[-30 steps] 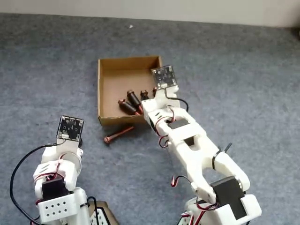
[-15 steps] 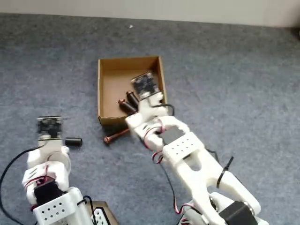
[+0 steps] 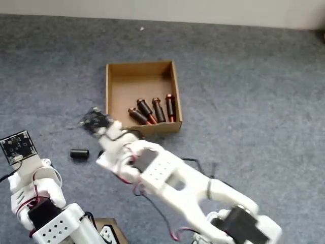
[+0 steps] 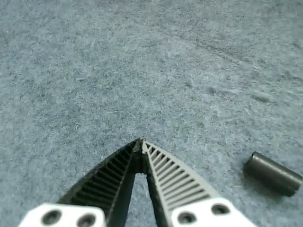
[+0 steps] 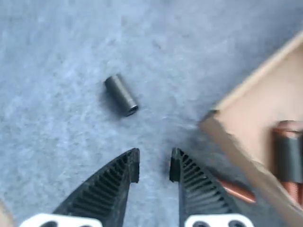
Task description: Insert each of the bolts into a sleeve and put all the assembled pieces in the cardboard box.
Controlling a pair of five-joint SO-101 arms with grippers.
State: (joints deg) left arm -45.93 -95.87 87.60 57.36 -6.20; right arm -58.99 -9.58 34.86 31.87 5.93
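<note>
dark sleeve (image 3: 79, 153) loose on the carpet (image 3: 244, 76) at 8 o'clock of the cardboard box (image 3: 107, 96), four assembled pieces (image 3: 152, 111) lying side by side inside it. bare copper bolt (image 5: 236, 190) on the carpet just outside the box wall, beside the right gripper (image 5: 152, 165), released and empty, at 3 o'clock of the sleeve. left gripper (image 4: 141, 144) clenched tip to tip on nothing, at 9 o'clock of the sleeve.
</note>
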